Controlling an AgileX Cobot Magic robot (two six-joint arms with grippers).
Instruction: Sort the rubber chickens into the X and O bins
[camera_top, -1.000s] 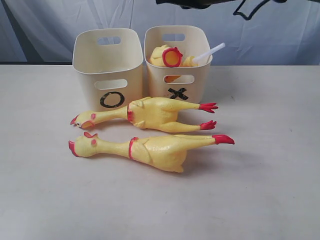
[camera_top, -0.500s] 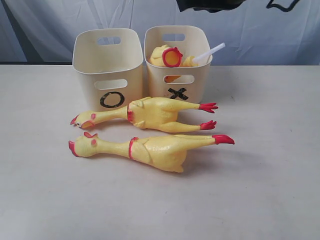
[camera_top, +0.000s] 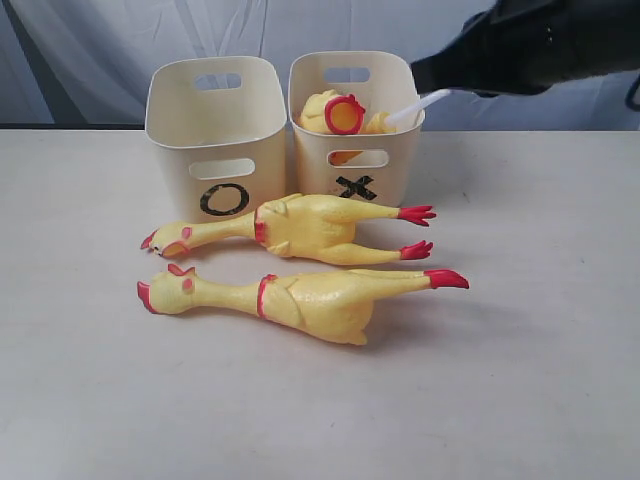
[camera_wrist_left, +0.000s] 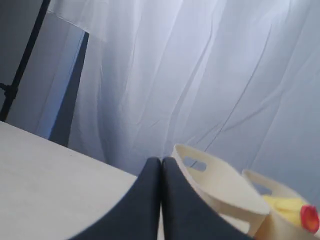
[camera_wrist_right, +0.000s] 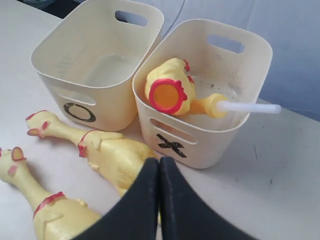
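Two yellow rubber chickens lie on the table in front of the bins, the far one (camera_top: 310, 225) (camera_wrist_right: 117, 155) and the near one (camera_top: 300, 297) (camera_wrist_right: 55, 215), heads to the left. The third chicken (camera_top: 343, 113) (camera_wrist_right: 167, 90), with a white tube (camera_wrist_right: 247, 107), lies inside the X bin (camera_top: 355, 165) (camera_wrist_right: 200, 145). The O bin (camera_top: 215, 140) (camera_wrist_right: 85, 95) holds nothing. My right gripper (camera_wrist_right: 159, 162) is shut and holds nothing, hanging above the table near the X bin; its arm (camera_top: 530, 45) shows at the upper right. My left gripper (camera_wrist_left: 161, 162) is shut off to the left, outside the exterior view.
A white curtain (camera_top: 120, 40) hangs behind the table's far edge. The two bins stand side by side, touching, at the back middle. Bare tabletop (camera_top: 540, 330) lies right of the chickens and in front of them.
The right arm has come down from the top edge and now fills the upper right, its tip near the white tube. Chickens and bins have not moved.
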